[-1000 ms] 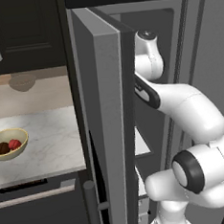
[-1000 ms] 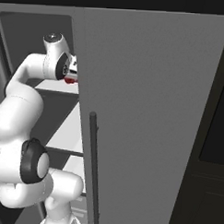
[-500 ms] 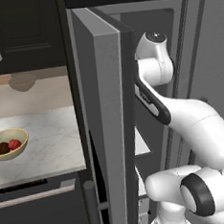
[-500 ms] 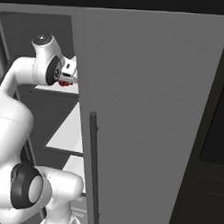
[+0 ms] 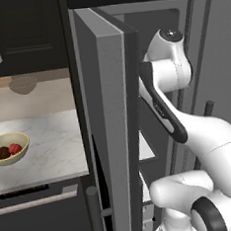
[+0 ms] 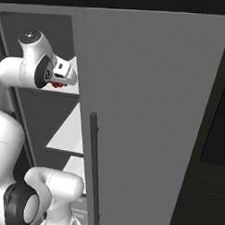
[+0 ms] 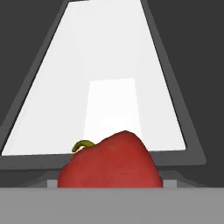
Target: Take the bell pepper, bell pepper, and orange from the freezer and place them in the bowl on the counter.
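A glossy red bell pepper (image 7: 109, 164) with a curled green stem sits right in front of the hand camera, low in the hand view, and it hides the fingertips. In the right base view my gripper (image 6: 57, 83) is shut on this bell pepper (image 6: 56, 84), held inside the open freezer (image 6: 40, 111) above a white shelf (image 6: 69, 135). The pale-yellow bowl (image 5: 23, 140) stands on the marbled counter (image 5: 56, 147) at the far left. In it lie the dark orange (image 5: 3, 153) and another red bell pepper (image 5: 15, 148).
The thick grey freezer door (image 5: 112, 137) stands open between the arm and the counter. A wide grey door (image 6: 151, 111) with a long bar handle (image 6: 94, 169) stands close on the arm's right. The bowl's duller reflection shows in the wall at the counter's back.
The arm's upper joint has swung right in the left base view. The hand with the pepper has shifted a little left in the right base view.
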